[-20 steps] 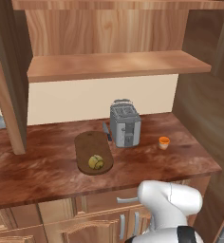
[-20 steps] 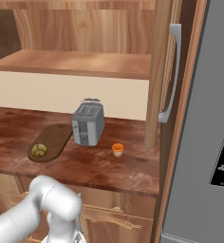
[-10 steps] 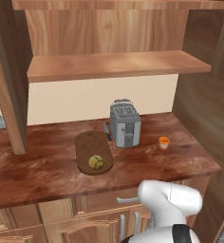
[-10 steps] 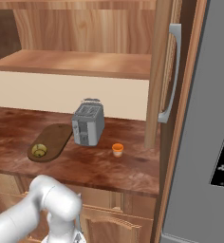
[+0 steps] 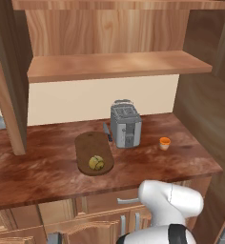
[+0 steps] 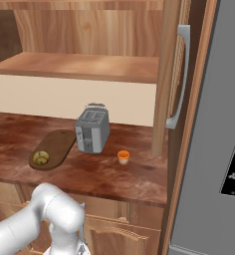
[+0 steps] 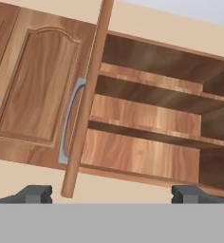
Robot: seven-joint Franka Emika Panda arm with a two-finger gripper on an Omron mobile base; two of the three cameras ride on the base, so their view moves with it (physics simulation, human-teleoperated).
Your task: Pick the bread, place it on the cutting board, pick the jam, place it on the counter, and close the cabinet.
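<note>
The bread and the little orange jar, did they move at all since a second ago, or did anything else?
Only my arm visibly moved. The bread still lies on the cutting board, the jam still stands on the counter beside the toaster, and the cabinet is still open.

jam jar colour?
Orange, paler band; the jam shows best in the right base view.

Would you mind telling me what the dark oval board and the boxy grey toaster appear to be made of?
The dark-brown oval cutting board looks like matte wood, going by its faint grain. The boxy grey toaster looks like brushed metal, judging by its silvery sheen, though painted plastic is possible.
</note>
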